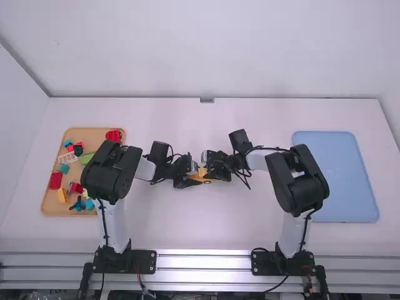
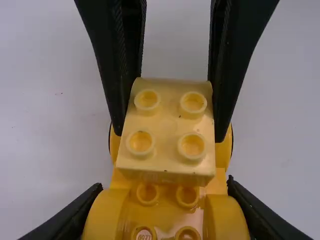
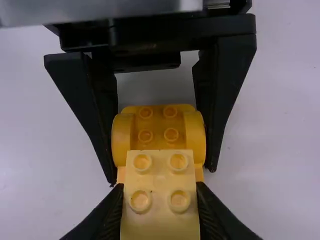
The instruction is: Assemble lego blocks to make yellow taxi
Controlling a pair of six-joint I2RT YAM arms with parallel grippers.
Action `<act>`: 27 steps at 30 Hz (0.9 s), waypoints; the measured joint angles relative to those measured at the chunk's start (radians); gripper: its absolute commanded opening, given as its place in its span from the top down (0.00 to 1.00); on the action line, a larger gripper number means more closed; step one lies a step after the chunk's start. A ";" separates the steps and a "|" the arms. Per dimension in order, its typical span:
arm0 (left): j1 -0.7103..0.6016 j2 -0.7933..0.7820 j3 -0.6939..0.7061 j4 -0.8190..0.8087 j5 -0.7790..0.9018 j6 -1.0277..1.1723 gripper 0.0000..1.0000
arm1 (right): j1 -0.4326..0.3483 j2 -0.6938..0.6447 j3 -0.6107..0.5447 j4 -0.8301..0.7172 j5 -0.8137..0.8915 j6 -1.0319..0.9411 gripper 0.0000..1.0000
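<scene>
Left claw (image 2: 165,184) grips base (image 2: 105,215); right claw (image 3: 160,185) grips block (image 2: 167,125). Apparent step: seating block. Next requires square alignment, firm pressing.

This looks like a robotics lab, or a test booth in one. A left arm (image 1: 107,225) and a right arm (image 1: 292,234), trailing black cables (image 1: 305,230), stand at metal rails (image 1: 203,261) along a white surface (image 1: 206,231). Plain white walls (image 1: 206,50) close in behind and beside it, and two shallow trays, one tan (image 1: 94,132), one blue (image 1: 337,175), lie at either side.
</scene>
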State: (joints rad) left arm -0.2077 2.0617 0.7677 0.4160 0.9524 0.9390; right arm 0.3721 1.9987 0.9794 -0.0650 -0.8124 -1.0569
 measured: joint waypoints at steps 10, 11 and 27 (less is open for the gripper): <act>0.000 0.000 0.000 -0.001 0.001 0.000 0.61 | -0.013 -0.002 0.000 -0.001 0.000 0.011 0.45; 0.000 0.000 0.000 -0.001 0.000 0.001 0.61 | -0.014 -0.002 0.000 -0.007 -0.003 0.011 0.46; 0.000 0.000 0.000 -0.001 0.000 0.000 0.62 | -0.040 -0.002 0.011 -0.074 0.014 -0.011 0.76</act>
State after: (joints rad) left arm -0.2077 2.0617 0.7677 0.4152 0.9524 0.9394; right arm 0.3317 1.9968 0.9909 -0.1390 -0.7986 -1.0676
